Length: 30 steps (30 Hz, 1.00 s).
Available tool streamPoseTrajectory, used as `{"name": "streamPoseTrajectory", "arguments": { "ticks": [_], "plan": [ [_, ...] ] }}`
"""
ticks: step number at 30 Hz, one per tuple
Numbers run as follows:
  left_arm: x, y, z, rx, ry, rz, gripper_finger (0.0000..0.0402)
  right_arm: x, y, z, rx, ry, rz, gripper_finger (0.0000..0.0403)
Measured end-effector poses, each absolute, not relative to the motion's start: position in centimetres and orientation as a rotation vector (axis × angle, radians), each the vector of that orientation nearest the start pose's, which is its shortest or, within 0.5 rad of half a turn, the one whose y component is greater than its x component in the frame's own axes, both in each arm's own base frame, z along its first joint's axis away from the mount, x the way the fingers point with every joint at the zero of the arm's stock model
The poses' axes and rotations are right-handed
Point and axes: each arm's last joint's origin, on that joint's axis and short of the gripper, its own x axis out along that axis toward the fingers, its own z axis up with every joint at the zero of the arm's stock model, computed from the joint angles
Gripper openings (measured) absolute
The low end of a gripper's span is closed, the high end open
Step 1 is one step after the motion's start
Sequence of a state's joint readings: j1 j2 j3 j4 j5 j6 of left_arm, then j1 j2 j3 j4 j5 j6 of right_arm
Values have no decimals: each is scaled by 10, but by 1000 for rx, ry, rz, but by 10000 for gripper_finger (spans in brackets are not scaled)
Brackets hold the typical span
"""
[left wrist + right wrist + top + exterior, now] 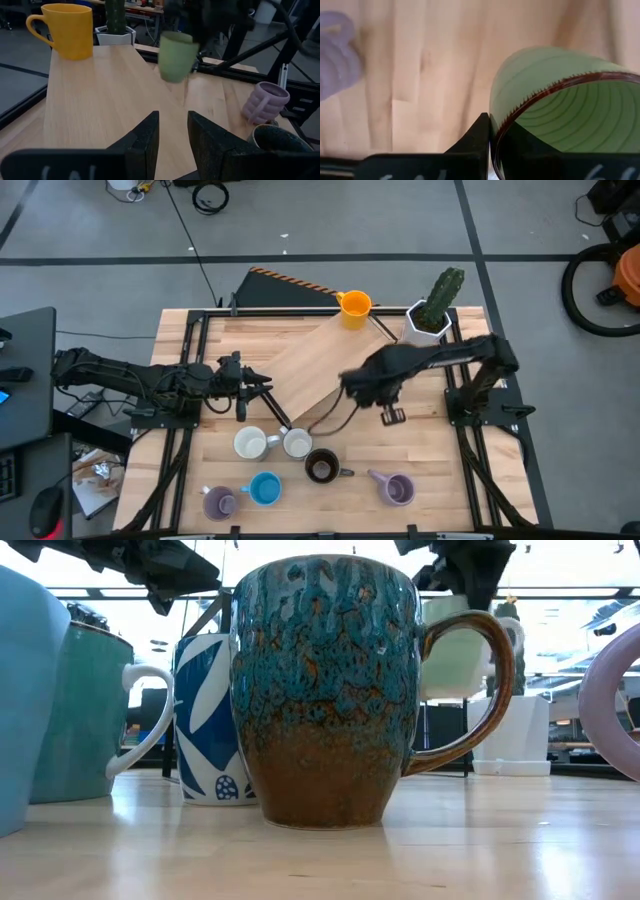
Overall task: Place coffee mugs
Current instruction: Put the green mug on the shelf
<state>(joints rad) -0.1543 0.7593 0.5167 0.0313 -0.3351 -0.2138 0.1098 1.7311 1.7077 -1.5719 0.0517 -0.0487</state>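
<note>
My right gripper point(362, 388) hangs over the middle of the table, shut on a light green mug point(177, 56) held above the table, to the right of the slanted wooden board point(310, 360). An orange mug point(355, 307) stands on the board's far end. Near the front edge stand two white mugs point(250, 443) point(297, 443), a dark brown mug point(322, 467), a blue mug point(265, 488) and two purple mugs point(218, 502) point(398, 488). My left gripper point(173, 135) waits open at the table's left, pointing roughly level toward the board, with nothing between its fingers. My right gripper pinches the green mug's wall at its rim point(502, 125), one finger inside the mug and one outside. The fingers come from above, pointing down. The mug hangs below them, mouth up and slightly tilted, lifted clear of the table.
A white angular pot with a cactus point(430, 315) stands at the far right next to the orange mug. Black frame rails point(185, 360) run along the table's left and right sides. Bare board lies between the orange mug and the held mug.
</note>
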Motion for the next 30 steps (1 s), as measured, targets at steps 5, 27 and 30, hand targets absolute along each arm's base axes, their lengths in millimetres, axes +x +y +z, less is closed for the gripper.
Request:
{"name": "streamPoseTrajectory", "arguments": {
  "ticks": [5, 27, 30],
  "plan": [
    [173, -17, 265, -161, 184, 201, 107, 285, 5, 346, -127, 1507, 22, 28],
    [173, -17, 265, -163, 181, 201, 107, 266, -75, 360, -185, 1493, -141, 29],
    [173, -17, 265, -163, 181, 201, 107, 266, -80, 360, -184, 1486, -135, 29]
  ]
}}
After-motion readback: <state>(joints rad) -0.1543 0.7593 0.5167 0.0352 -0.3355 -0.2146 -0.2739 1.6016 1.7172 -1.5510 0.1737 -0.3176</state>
